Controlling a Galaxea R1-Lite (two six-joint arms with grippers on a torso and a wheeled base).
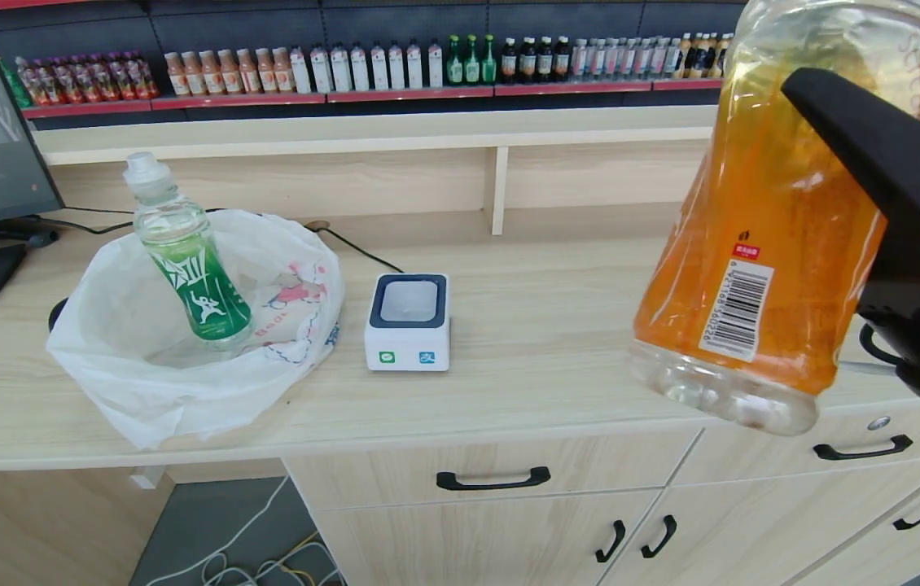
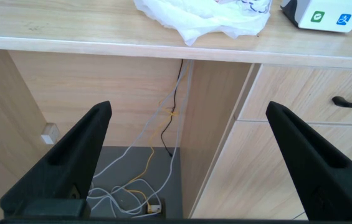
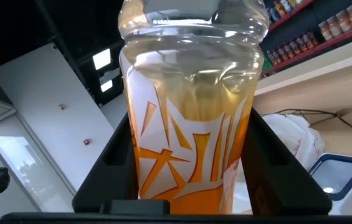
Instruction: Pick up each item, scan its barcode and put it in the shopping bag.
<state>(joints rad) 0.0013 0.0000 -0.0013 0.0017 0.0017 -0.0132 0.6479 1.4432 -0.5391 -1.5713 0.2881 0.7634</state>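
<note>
Across the light wooden counter in front of me, things lie in working order. The white shopping bag slumps open toward my left, its mouth spread wide so a bottle can go in from above. Raised over the counter's right end, well apart from the bag, is the orange drink bottle. My right pincer is clamped on its body, one black finger on either side, with the bottle's base low and its neck tilted away. I judge I am holding it clear of the surface so I can turn it freely before scanning. My left pincer hangs near the counter's edge in front of the cabinets, spread wide with nothing in it, out of the way while the right arm works. A green-labelled bottle leans inside the bag, which suggests that item is done. The small white scanner stands just beside the bag on its right, between the bag and the orange bottle, its window facing up. The barcode on the orange bottle faces my head camera, not that window. I reckon the label must be turned toward the scanner before bagging.
</note>
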